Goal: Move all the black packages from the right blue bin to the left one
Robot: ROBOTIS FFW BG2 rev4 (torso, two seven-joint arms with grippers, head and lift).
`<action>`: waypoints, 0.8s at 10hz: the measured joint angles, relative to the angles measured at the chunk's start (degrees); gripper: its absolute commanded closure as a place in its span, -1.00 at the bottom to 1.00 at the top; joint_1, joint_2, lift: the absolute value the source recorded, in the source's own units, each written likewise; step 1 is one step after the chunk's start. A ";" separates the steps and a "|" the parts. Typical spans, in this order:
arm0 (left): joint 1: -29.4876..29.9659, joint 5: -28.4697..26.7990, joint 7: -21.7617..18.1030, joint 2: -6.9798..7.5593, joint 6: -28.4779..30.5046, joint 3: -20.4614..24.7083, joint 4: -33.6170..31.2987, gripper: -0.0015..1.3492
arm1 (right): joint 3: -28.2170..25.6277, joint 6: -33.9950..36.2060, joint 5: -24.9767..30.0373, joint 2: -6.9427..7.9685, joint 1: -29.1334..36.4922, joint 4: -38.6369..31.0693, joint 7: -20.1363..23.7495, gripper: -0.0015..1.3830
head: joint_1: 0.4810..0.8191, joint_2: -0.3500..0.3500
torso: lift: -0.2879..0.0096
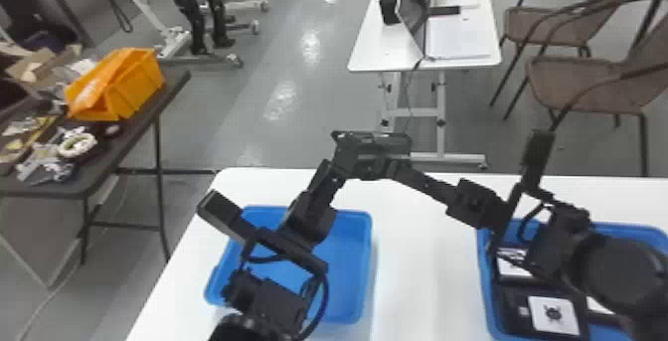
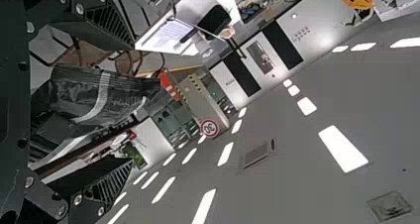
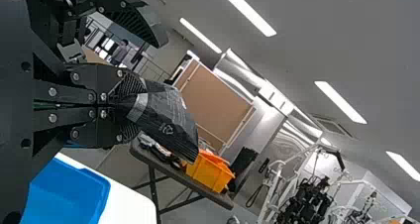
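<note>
Plainly, up beyond the left blue bin (image 1: pixel 348 265) and to its right, a black package (image 3: pixel 171 117) sits clamped in the tips of the right gripper (image 1: pixel 392 164), between the wide-apart fingers of the left gripper (image 1: pixel 372 154).

The left bin (image 1: pixel 354 265) and the right bin (image 1: pixel 484 288) sit well apart on the worktop (image 1: pixel 422 270), with packages (image 1: pixel 554 315) lying in the right one. Behind the worktop and near the middle stands a second table (image 1: pixel 368 54) bearing a laptop (image 1: pixel 415 34), with chairs (image 1: pixel 571 84) to its right. Off to the worktop's left, a side table (image 1: pixel 175 77) carries a crate (image 1: pixel 136 84), and a wheeled stand (image 1: pixel 204 58) is on the floor (image 1: pixel 258 96) behind it.
</note>
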 measured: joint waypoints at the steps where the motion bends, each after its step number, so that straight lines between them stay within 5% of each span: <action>1: -0.51 0.16 -0.78 0.12 1.58 0.35 0.01 -0.77 | 0.69 -0.25 -0.62 0.02 -0.38 0.69 0.00 0.85 | 0.27 0.71 | 0.67; 2: -0.95 0.21 -1.31 0.22 2.93 0.73 0.01 -0.47 | 1.33 -0.39 -1.25 0.02 -0.63 1.36 0.00 0.85 | 0.27 0.72 | 0.67; 3: -1.12 0.28 -1.06 0.26 4.22 1.08 0.00 0.48 | 1.69 -0.43 -1.63 0.02 -0.71 1.67 0.00 0.85 | 0.27 0.72 | 0.67; 4: -1.17 0.43 0.26 -0.03 7.36 1.85 -0.37 0.75 | 1.79 -0.44 -1.78 0.02 -0.73 1.75 0.00 0.85 | 0.27 0.71 | 0.67; 6: -1.05 -0.08 1.64 -0.78 10.91 3.02 -1.45 0.82 | 1.80 -0.51 -1.93 0.02 -0.71 1.80 0.01 0.85 | 0.27 0.70 | 0.67; 8: -0.24 -0.30 3.02 -0.94 7.27 2.07 -1.56 0.82 | 1.80 -0.61 -1.94 0.03 -0.67 1.92 0.00 0.85 | 0.27 0.72 | 0.67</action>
